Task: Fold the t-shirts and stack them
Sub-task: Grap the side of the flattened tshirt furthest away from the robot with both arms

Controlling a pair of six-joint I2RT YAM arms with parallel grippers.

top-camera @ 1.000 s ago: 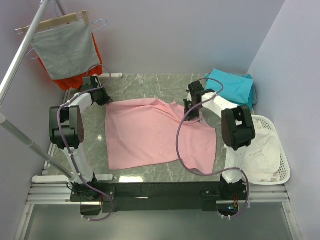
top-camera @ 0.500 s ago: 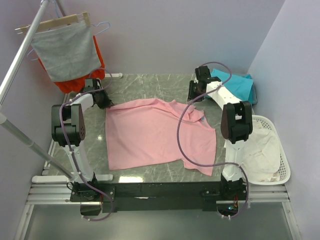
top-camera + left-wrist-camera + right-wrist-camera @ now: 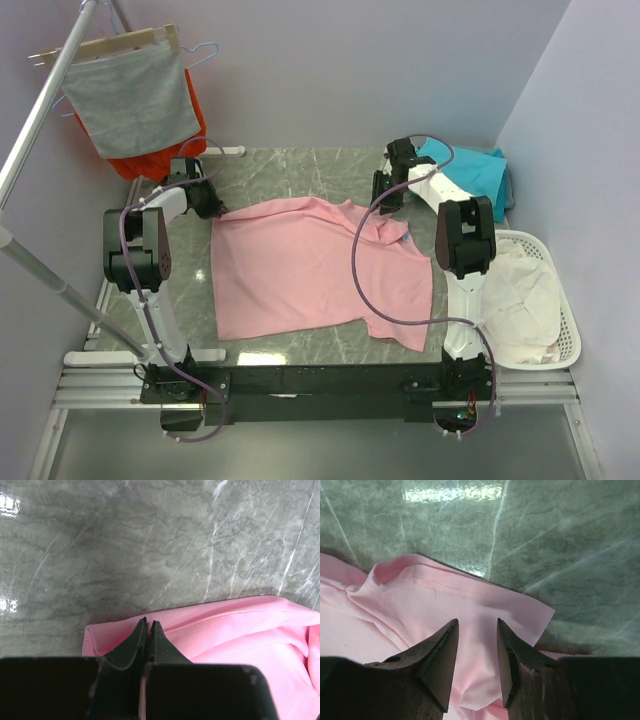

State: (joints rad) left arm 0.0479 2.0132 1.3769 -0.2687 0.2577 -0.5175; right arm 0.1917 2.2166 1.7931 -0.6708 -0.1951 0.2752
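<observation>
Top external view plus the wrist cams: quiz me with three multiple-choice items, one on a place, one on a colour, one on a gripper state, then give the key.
1. The teal t-shirts lie:
A in a basket
B at the far right corner of the table
C on a hanger

2. The spread t-shirt is:
A grey
B white
C pink

3. The right gripper is:
A open
B shut on a sleeve
C out of view

Key:
1 B, they are heaped by the far wall on the right.
2 C, its pink cloth covers the middle of the table.
3 A, the right wrist view shows a clear gap between its fingers, above pink cloth.
</observation>
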